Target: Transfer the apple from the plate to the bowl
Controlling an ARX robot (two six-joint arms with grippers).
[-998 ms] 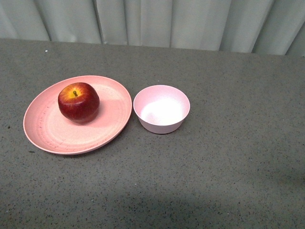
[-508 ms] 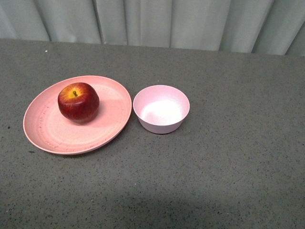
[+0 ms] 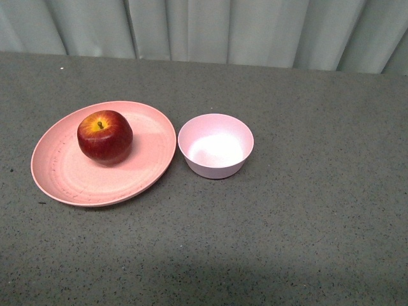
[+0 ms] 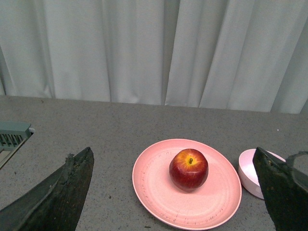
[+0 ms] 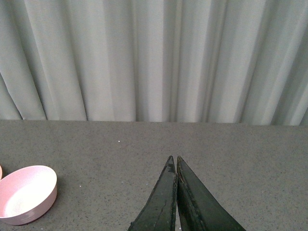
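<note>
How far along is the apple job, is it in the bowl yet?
Nothing is done: the apple sits on the plate, and the bowl beside it is empty. In hand: the left end effector is open, facing the apple but short of it; the right end effector is shut. Remaining: grasp, lift, drop into the bowl.

A speckled grey tabletop (image 3: 306,223) fills the front view from the bottom edge to near the top. Across the top of the frame hangs a pale grey-white curtain (image 3: 210,29) in vertical folds. The light is soft and even, with a dim shadow along the lower centre. The left wrist view shows a ridged grey-green box (image 4: 12,134), cut off by the frame.
</note>
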